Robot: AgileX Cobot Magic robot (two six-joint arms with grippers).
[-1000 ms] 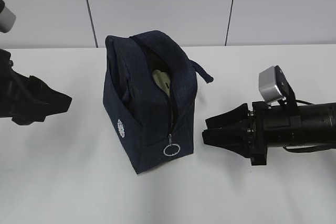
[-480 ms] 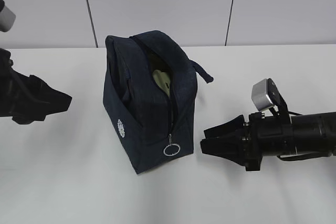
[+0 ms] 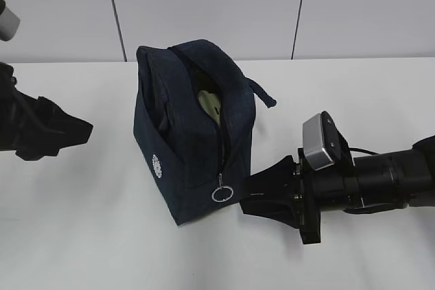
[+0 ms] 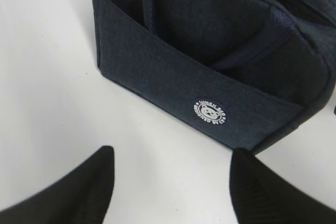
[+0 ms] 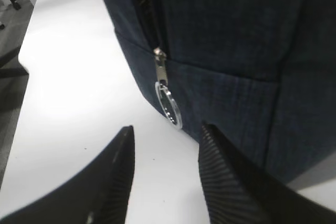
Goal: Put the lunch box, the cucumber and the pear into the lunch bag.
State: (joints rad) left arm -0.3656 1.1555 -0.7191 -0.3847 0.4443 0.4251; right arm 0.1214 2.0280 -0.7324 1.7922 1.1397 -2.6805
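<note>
The table (image 3: 81, 236) is shown bearing the lunch bag (image 3: 194, 134), which stands upright between the two grippers with its zipper open along the top. Inside the mouth a pale green surface is glimpsed, judged to be the lid of the lunch box (image 3: 209, 102); the cucumber and the pear are not visible in any view, and whether they lie inside cannot be told. The right gripper (image 3: 248, 193) is held low at the bag's near end, jaws parted and empty, with the ring pull (image 5: 169, 106) just ahead of the fingertips and slightly toward the left one. The left gripper (image 4: 170, 179) is held well apart on the bag's other side, jaws likewise parted and empty, the white logo (image 4: 211, 114) lying just ahead of the gap.

Risks are judged as follows. The bag may be pushed or tipped if the right gripper is advanced against the soft end wall. The thin ring may be missed, or fabric pinched instead, since the ring lies flat against the cloth. With no hold applied by the left gripper, the bag may be dragged when the zipper is pulled.
</note>
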